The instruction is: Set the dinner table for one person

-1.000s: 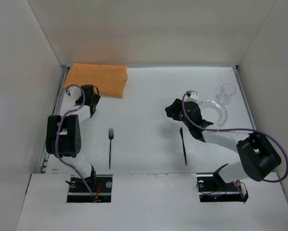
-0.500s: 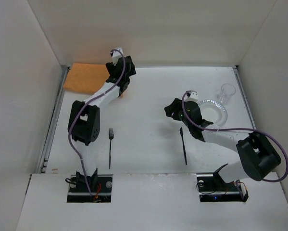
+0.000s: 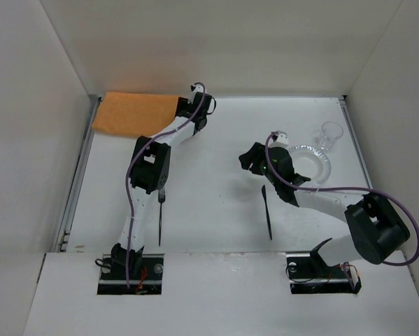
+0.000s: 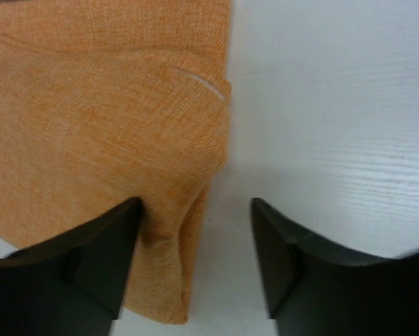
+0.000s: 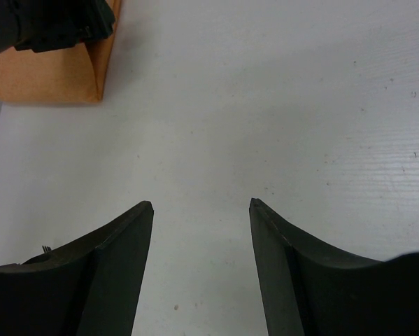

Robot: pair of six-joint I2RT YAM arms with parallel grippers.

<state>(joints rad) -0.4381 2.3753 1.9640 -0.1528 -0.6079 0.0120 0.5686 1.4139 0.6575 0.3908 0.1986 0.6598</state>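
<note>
The table (image 3: 216,150) is flat, matte white, rail-edged; it lies beneath both arms; left jaws gape astride the edge of the orange cloth (image 4: 104,105); right jaws gape above bare white.

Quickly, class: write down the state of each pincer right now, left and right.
Left pincer: open, astride the edge of the orange cloth, not gripping it.
Right pincer: open, empty, above the dinner table.

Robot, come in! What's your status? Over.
Left gripper open, jaws astride edge of orange cloth. Right gripper open, empty, above dinner table. Nothing else on the cloth.
</note>
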